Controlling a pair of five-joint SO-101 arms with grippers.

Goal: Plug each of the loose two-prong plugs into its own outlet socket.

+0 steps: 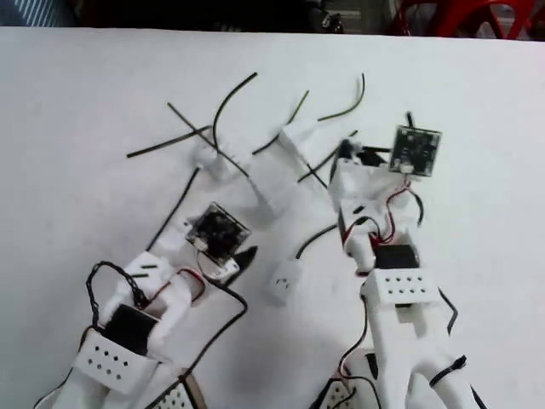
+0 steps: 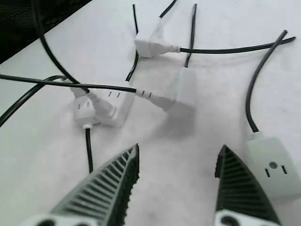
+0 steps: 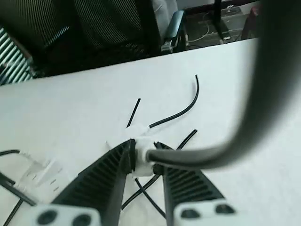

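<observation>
My right gripper (image 3: pixel 145 149) is shut on a white two-prong plug (image 3: pixel 141 159), whose black cord runs back past the camera. From above, that gripper (image 1: pixel 345 155) hovers at the right end of the cable cluster. A free white outlet socket (image 2: pixel 272 165) with bare slots lies beside one finger of my left gripper (image 2: pixel 178 151), which is open and holds nothing. In the high view this socket (image 1: pixel 285 279) lies between the two arms, just right of the left gripper (image 1: pixel 238 264). A white plug sits in a socket (image 2: pixel 175 90) ahead of the left gripper.
Three more white plug-and-socket pairs (image 2: pixel 99 107) (image 2: pixel 151 44) lie nearby, with black cords crossing around them (image 1: pixel 213 128). Dark chairs (image 3: pixel 108 28) stand beyond the table's far edge. Bare white tabletop (image 1: pixel 77 128) spreads to the left and the far right.
</observation>
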